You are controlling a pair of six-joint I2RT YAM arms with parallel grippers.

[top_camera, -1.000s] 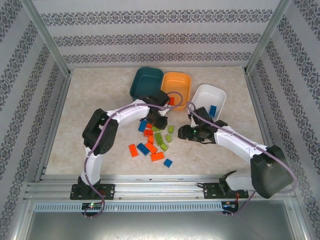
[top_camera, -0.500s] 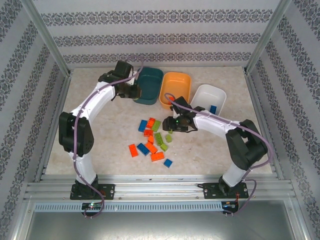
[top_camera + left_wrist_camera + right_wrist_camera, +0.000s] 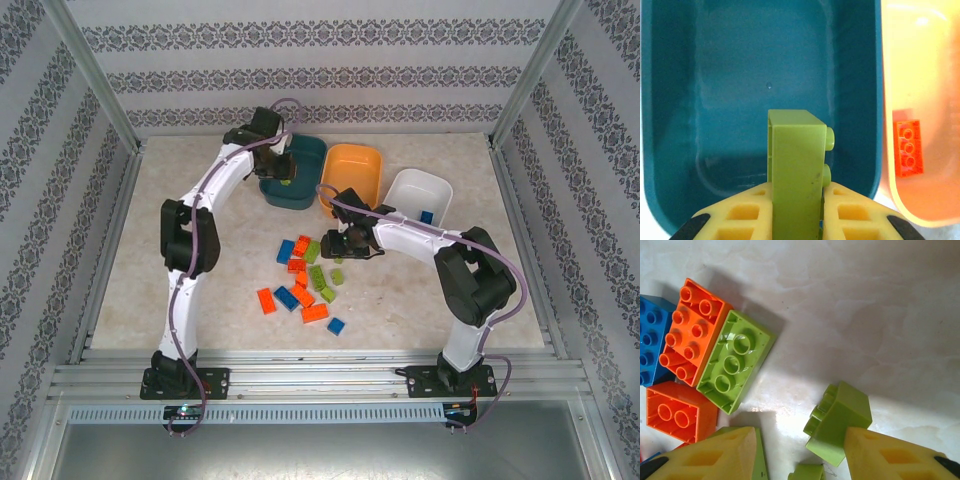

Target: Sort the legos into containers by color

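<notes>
The left claw (image 3: 283, 172) hangs over the teal tray (image 3: 303, 193), which sits just left of the orange tray (image 3: 355, 165). Its jaws are closed tight on 1 green brick (image 3: 796, 167). In the left wrist view the brick stands on end between the 2 yellow fingers (image 3: 735, 220), its studs facing the orange tray, with bare teal floor beneath it. 1 orange brick (image 3: 908, 148) lies flat, hollow side up, inside the orange tray, close to the wall on the teal side.

The white tray (image 3: 415, 190) sits just right of the orange tray and holds 1 blue brick (image 3: 427, 216).

The right claw (image 3: 343, 243) is low over the table (image 3: 229, 252), just on the near side of the orange tray, at the far edge of the loose pile (image 3: 308, 280). The pile of orange, blue and green bricks lies nearer the arm bases than the orange tray. The right claw's jaws stand wide apart and grip nothing. In the right wrist view a tipped green brick (image 3: 837, 422) lies on its side between the fingers, touching the right-hand finger (image 3: 895, 457) and well clear of the other.

Beside it lies a flat green brick (image 3: 735, 360), hollow side up. It is pressed along a studded orange brick (image 3: 692, 337), and a second blue brick (image 3: 649, 347) lies against that one's far side.
</notes>
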